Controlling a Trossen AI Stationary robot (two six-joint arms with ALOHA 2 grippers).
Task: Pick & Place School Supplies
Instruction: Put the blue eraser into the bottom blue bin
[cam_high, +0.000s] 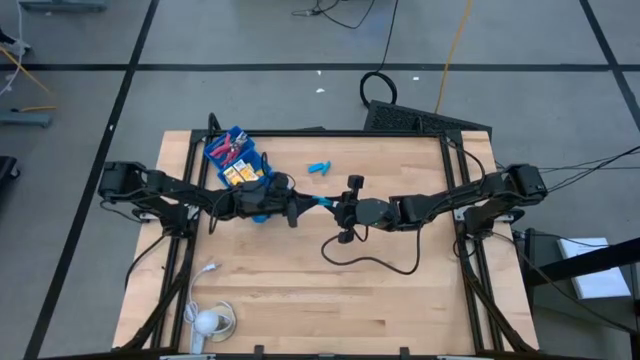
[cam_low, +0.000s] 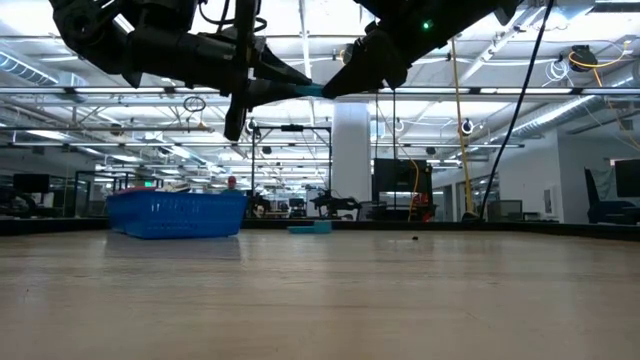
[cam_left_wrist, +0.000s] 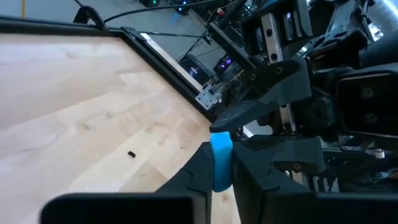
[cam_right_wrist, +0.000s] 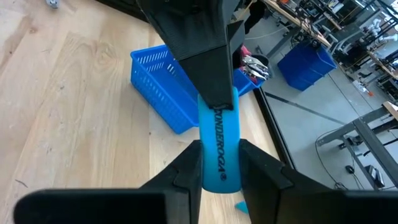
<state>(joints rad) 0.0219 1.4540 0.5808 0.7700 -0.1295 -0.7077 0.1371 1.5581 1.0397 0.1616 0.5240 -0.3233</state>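
A light-blue stick-shaped piece (cam_right_wrist: 219, 149) with dark lettering hangs in the air above the table's middle (cam_high: 322, 201), between my two grippers. My left gripper (cam_left_wrist: 221, 177) comes from the table's left and is shut on one end. My right gripper (cam_right_wrist: 219, 180) comes from the table's right and is shut on the other end. The blue tray (cam_high: 235, 160) stands on the table at the far left. It holds red-handled scissors (cam_high: 228, 150) and yellow-orange blocks (cam_high: 240, 175). Two more light-blue pieces (cam_high: 319, 167) lie flat on the table beyond the grippers. My left gripper pinches one end of the light-blue piece (cam_left_wrist: 221, 149) between its two fingers. The fingers (cam_left_wrist: 193, 174) come about level from the table's left and lie along the piece. The piece is lifted clear and spans across to the other gripper. My right gripper pinches the opposite end of the piece (cam_right_wrist: 217, 171) between its two fingers (cam_right_wrist: 186, 168). It comes from the table's right, slanting slightly down, with the fingers lying along the piece. The piece is well clear of the table (cam_low: 310, 89).
A black cable (cam_high: 380, 262) hangs in a loop from my right arm. A white cable with a round white object (cam_high: 208, 320) lies near the front left corner. Bare wood lies in front of and to the right of the grippers.
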